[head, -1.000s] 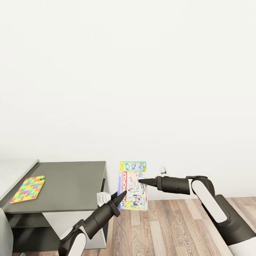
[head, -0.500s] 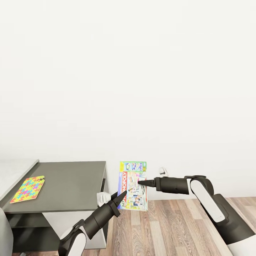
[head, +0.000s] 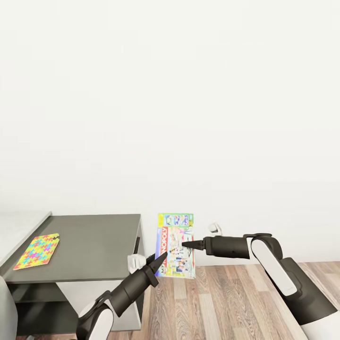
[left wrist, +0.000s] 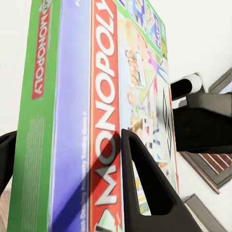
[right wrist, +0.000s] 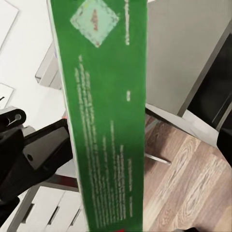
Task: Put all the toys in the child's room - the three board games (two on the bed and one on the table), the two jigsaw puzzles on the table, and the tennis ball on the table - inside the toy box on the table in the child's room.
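We hold the game [head: 174, 245] upright right of the table [head: 94, 245], left [head: 163, 257] gripper clamped on its edge, right one open around it. It's stiff, light, slick; edge grips suit it.

Green-edged board game [left wrist: 104, 116] cut off at top and bottom edges in left wrist view, small print on its green side too blurred to read; in right wrist view its green edge [right wrist: 104, 116] runs off the bottom, lettering illegible; in head view left pincer [head: 159, 259] tip covers the box's lower corner, right pincer [head: 186, 244] tip overlaps its face, so finger gap unreadable there; desk [head: 94, 245] cut by left edge; jigsaw puzzle [head: 37, 250] piece detail too small; both arms cut off at bottom edge.
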Robot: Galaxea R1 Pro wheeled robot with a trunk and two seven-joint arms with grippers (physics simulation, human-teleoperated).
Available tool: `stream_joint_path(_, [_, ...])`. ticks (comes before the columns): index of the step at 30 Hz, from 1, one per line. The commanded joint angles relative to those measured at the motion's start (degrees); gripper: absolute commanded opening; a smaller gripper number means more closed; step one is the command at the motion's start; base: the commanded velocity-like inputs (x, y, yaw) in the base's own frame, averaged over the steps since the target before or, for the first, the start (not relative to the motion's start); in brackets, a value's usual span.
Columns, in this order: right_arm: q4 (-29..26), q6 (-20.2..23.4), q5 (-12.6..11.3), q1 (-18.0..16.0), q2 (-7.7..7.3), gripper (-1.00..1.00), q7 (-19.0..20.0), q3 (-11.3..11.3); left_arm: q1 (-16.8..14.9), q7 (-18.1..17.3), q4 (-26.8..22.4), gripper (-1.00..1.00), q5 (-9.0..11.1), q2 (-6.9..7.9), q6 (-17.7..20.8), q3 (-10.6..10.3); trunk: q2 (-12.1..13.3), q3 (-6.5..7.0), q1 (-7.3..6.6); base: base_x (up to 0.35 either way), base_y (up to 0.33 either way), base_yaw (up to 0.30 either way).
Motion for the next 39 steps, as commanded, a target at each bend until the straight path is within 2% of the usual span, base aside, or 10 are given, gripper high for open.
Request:
stream_joint_path(1, [0.00, 0.05, 0.49, -0.06, -0.03, 1.00, 0.51, 0.06, -0.04, -0.02, -0.19, -1.00, 0.59, 0.01, 0.56, 0.09, -0.07, -0.09, 0.01, 0.000, 0.000, 0.000])
stream_joint_path(15, [-0.05, 0.05, 0.56, -0.05, -0.02, 1.00, 0.51, 0.28, -0.10, 0.09, -0.89, -1.00, 0.54, 0.17, 0.64, 0.57, -0.07, -0.09, 0.01, 0.000, 0.000, 0.000])
stream_joint_path(24, [-0.04, 0.05, 0.50, 0.00, -0.02, 1.00, 0.51, 0.32, -0.12, 0.11, -0.96, -1.00, 0.58, 0.13, 0.60, 1.92, -0.07, -0.09, 0.01, 0.000, 0.000, 0.000])
stream_joint_path(39, [-0.08, 0.05, 0.49, 0.10, 0.12, 1.00, 0.59, 0.98, -0.33, 0.18, -1.02, -1.00, 0.59, 0.11, 0.63, 2.28, -0.07, -0.09, 0.01, 0.000, 0.000, 0.000])
